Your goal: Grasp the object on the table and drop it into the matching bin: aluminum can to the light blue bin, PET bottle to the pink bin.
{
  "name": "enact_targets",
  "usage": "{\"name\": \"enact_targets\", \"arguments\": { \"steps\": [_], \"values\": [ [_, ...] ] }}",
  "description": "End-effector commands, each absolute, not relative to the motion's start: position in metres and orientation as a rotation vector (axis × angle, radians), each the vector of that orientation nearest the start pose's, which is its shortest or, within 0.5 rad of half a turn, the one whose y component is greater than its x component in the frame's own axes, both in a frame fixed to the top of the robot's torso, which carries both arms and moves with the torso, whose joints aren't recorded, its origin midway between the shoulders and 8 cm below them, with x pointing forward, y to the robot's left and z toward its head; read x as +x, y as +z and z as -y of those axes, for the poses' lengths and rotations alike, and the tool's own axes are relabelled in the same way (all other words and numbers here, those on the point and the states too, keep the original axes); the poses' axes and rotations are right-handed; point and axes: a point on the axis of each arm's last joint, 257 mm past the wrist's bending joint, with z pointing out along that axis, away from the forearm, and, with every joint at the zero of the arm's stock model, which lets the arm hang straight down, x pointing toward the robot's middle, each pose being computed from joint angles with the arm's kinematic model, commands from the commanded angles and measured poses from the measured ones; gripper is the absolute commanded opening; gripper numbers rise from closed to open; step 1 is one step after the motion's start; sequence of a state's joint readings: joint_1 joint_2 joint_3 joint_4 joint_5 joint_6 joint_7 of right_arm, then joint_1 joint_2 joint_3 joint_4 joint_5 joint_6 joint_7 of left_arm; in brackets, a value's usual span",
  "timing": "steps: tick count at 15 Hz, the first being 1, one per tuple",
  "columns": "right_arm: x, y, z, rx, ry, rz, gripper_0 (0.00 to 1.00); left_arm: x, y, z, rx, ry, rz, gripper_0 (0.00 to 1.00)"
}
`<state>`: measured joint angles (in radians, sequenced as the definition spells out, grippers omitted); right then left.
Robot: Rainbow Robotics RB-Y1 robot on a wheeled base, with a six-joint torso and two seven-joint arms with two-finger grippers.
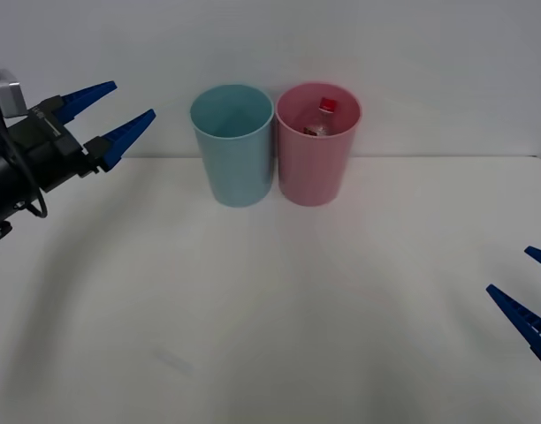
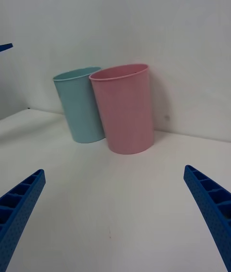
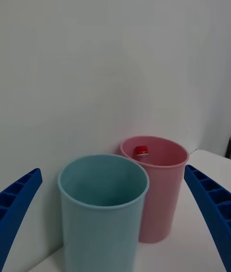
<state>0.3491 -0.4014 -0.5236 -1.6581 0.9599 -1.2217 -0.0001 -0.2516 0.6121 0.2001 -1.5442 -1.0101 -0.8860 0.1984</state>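
Red-capped PET bottle (image 1: 323,115) sits inside the pink bin (image 1: 315,168), which touches the light blue bin (image 1: 232,159) on the table (image 1: 270,309). Drop looks done; you likely just need to park the arms. Left gripper (image 1: 107,115) hangs raised, fingers spread, empty. Right gripper (image 1: 529,296) lower at the edge, also spread, empty.

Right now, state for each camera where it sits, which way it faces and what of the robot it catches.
Front view: above the arms, facing down at the table; left gripper raised, right gripper lower.
Right wrist view: raised over the table, facing the pink bin side-on between open fingers.
Left wrist view: raised, looking over the light blue bin at the PET bottle.
Shared: both bins.
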Motion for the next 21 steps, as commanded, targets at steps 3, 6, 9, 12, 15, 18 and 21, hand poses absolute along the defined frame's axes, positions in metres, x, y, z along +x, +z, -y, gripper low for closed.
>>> {"name": "enact_targets", "arguments": {
  "steps": [3, 6, 9, 12, 15, 18, 21],
  "values": [
    [0.342, -0.169, 0.33, -0.465, 0.567, -1.441, 1.0, 0.475, -0.031, -0.292, 0.641, -0.54, -1.295, 1.0],
    [0.342, -0.169, 0.33, -0.465, 0.567, -1.441, 1.0, 0.453, -0.04, -0.313, 0.66, -0.501, -1.318, 1.0],
    [0.342, -0.169, 0.33, -0.465, 0.567, -1.441, 1.0, 0.43, -0.048, -0.328, 0.67, -0.448, -1.344, 1.0],
    [0.342, -0.169, 0.33, -0.465, 0.567, -1.441, 1.0, 0.408, -0.062, -0.342, 0.676, -0.397, -1.385, 1.0],
    [0.342, -0.169, 0.33, -0.465, 0.567, -1.441, 1.0, 0.395, -0.078, -0.355, 0.661, -0.374, -1.43, 1.0],
    [0.342, -0.169, 0.33, -0.465, 0.567, -1.441, 1.0, 0.386, -0.09, -0.364, 0.639, -0.369, -1.463, 1.0],
    [0.342, -0.169, 0.33, -0.465, 0.567, -1.441, 1.0, 0.379, -0.098, -0.371, 0.625, -0.363, -1.488, 1.0]
  ]
}}
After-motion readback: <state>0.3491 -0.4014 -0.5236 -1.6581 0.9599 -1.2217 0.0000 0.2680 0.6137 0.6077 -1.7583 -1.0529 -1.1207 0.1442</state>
